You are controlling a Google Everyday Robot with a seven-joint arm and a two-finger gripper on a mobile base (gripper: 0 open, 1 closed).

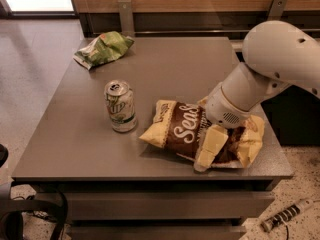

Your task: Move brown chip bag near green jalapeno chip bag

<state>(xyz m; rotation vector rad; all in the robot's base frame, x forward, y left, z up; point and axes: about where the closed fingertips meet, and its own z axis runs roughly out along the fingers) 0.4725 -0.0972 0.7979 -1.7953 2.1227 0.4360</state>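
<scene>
The brown chip bag lies flat near the table's front right, dark brown in the middle with white script and pale yellow ends. My gripper is down on the bag's right half, reaching in from the right under the white arm, which hides part of the bag. The green jalapeno chip bag lies wrinkled at the table's far left corner, well away from the brown bag.
A green-and-white soda can stands upright just left of the brown bag, between the two bags. The grey table ends close in front of the brown bag. A wood-panelled wall with brackets runs behind the table.
</scene>
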